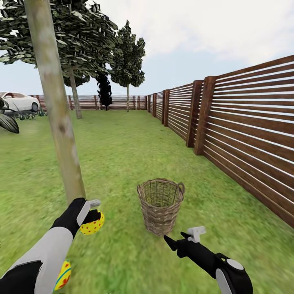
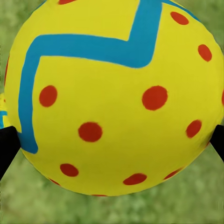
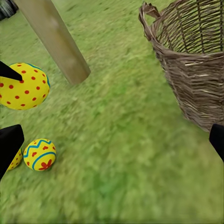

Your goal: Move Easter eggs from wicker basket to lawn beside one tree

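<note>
My left gripper point(image 1: 93, 215) is shut on a yellow Easter egg point(image 1: 92, 224) with red dots and a blue zigzag, held low beside the pale tree trunk point(image 1: 55, 106). In the left wrist view that egg point(image 2: 112, 93) sits between the black fingertips point(image 2: 7, 147). A second egg point(image 3: 39, 154) lies on the lawn point(image 1: 122, 163) near the trunk's foot, and a third egg point(image 3: 15, 161) peeks out beside it. The wicker basket point(image 1: 160, 204) stands upright to the right of the tree; I see only weave inside. My right gripper point(image 1: 179, 239) hovers open just in front of the basket, holding nothing.
A dark slatted wooden fence point(image 1: 245, 134) runs along the right and across the back. More trees point(image 1: 127, 61) and an all-black tree point(image 1: 105, 92) stand far off. A white car point(image 1: 18, 100) and striped leaves point(image 1: 8, 120) are at the left.
</note>
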